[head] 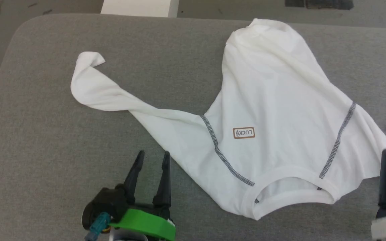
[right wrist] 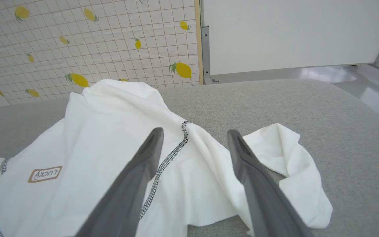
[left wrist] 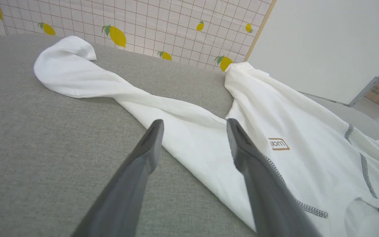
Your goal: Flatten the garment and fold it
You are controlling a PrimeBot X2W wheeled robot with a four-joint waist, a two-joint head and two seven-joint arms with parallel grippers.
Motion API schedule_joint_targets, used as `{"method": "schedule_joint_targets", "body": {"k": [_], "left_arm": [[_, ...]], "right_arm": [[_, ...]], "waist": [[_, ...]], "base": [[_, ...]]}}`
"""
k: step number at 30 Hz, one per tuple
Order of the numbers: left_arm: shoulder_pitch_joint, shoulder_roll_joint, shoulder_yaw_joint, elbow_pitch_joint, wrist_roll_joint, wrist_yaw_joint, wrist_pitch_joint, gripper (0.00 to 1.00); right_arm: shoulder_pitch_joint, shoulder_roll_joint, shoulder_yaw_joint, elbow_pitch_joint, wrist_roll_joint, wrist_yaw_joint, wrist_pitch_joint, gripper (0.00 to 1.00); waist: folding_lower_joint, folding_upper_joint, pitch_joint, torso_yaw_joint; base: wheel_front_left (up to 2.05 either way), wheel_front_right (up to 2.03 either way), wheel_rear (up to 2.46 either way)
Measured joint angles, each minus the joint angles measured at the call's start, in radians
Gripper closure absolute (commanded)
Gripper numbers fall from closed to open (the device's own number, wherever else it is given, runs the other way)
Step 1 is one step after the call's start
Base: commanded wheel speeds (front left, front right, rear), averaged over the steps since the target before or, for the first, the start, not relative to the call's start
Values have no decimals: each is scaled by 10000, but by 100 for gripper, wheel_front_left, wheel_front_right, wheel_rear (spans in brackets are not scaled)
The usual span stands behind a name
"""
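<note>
The garment (head: 280, 110) lay rumpled on the grey table (head: 39, 140), collar (head: 293, 199) nearest the robot. The left gripper (head: 153, 154) and right gripper (right wrist: 195, 133) stood wide, holding nothing. Tugging the twisted sleeve (head: 92, 90) could drag the body askew

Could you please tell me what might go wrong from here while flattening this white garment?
The left sleeve lies twisted with its cuff folded over; folding now would likely trap creases.
The right sleeve is crumpled beside the open right gripper; a pinch there may catch several layers.
The far end of the garment is bunched near the far edge of the table, so a push could slide it off.
</note>
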Motion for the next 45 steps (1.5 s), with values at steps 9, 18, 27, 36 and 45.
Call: {"method": "schedule_joint_targets", "body": {"k": [9, 18, 27, 36, 45], "left_arm": [[371, 276, -414, 182, 293, -29, 1137, 0], [-453, 531, -1009, 92, -357, -347, 4939, 0], [-720, 407, -1129, 230, -859, -35, 6460, 0], [-1261, 242, -1486, 756, -884, -69, 6286, 0], [-2164, 286, -2088, 1944, -267, -351, 6090, 100]], "right_arm": [[514, 15, 313, 961, 571, 0, -1195, 0], [197, 12, 190, 815, 449, 0, -1141, 0], [85, 13, 412, 805, 493, 0, -1162, 0], [-57, 13, 453, 815, 489, 0, -1162, 0], [-267, 13, 523, 849, 466, 0, -1158, 0]], "waist": [[0, 0, -583, -427], [0, 0, -691, -388], [0, 0, -254, -408], [0, 0, 162, -486], [0, 0, 386, -544]], "base": [[0, 0, 0], [0, 0, 0], [0, 0, 0], [0, 0, 0], [0, 0, 0]]}}
